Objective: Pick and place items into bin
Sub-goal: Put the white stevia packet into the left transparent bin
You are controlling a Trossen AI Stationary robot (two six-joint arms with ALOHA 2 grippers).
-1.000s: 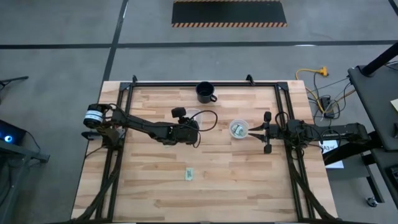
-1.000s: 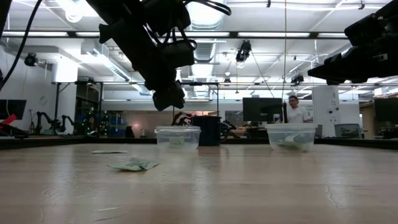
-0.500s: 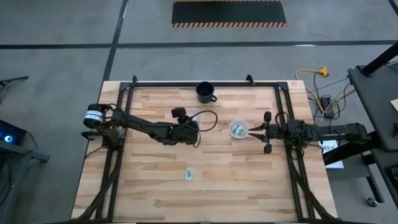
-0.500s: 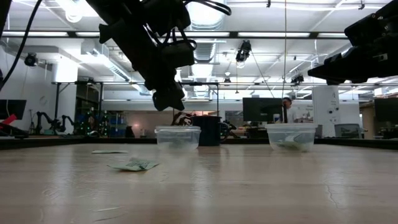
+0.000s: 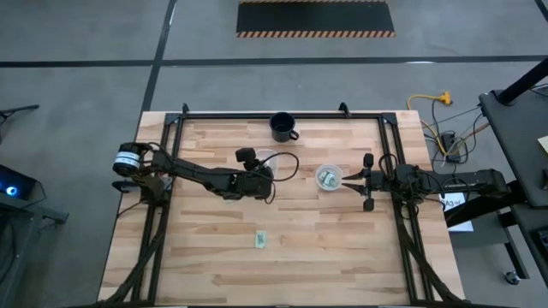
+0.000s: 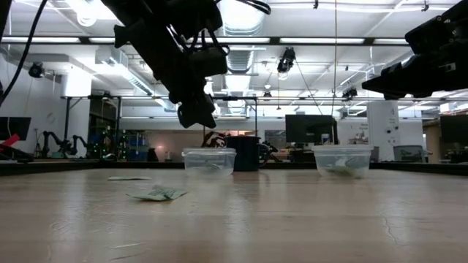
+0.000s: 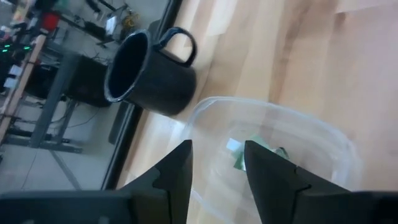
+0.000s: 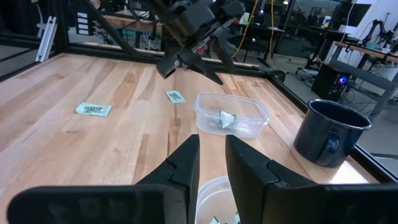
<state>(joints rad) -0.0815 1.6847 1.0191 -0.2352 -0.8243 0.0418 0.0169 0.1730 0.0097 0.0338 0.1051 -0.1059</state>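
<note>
Left gripper [image 7: 217, 149] hangs over the clear cup [image 7: 323, 134] that sits just beside the mug [image 5: 283, 127], on the mug's front side. Its fingers are apart with nothing between them. Looking down past them I can see one packet [image 8: 225, 119] lying crumpled in the bottom of that cup, so I'd call that one delivered.

Right gripper [image 8: 212, 143] is parked over the second cup [image 5: 330, 177], near the mug on its right-arm side. There's a narrow gap between the fingers and nothing in it. That cup has packets in it too.

What's left, as far as I can see: a loose packet [image 5: 260, 240] flat on the wood, well apart from the mug and out toward the front edge. There's also another one [image 8: 175, 96] nearer the mug, close to the left arm. The right wrist view shows both.

Handling-wise these look like featherweight paper or foil sachets. They're soft, bendy and lying almost flush with the table. I reckon weight won't be the problem, but getting a fingertip under an edge will be. I'd come straight down with the fingers across the short width and let the tips touch the wood. Then I'd close so the packet buckles up into the pinch. They'll slide on that smooth top if I push from one side only, and a light pinch should hold them.
</note>
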